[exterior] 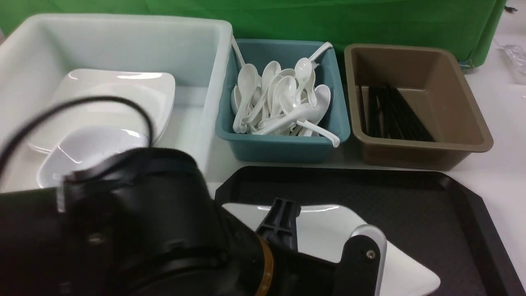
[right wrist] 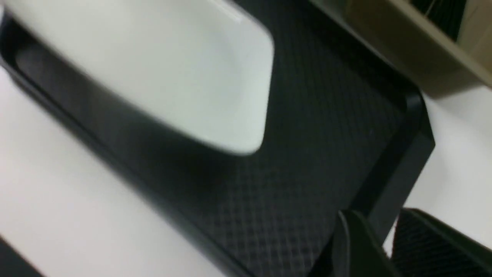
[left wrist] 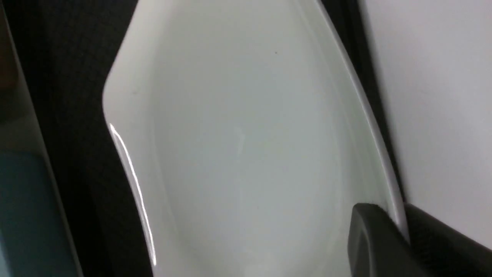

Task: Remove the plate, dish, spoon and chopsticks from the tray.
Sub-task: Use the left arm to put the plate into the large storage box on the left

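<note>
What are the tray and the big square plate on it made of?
The tray looks like black plastic with a dull finish, judging by its textured floor and moulded rim. The plate is glossy white, with sharp highlights along its edge; it could be ceramic or melamine.

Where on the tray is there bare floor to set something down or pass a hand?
The tray is bare between the plate and its right rim, and along the far rim facing the brown bin. It is crowded at the left, where the left arm reaches over and its jaws pinch the plate's edge.
</note>
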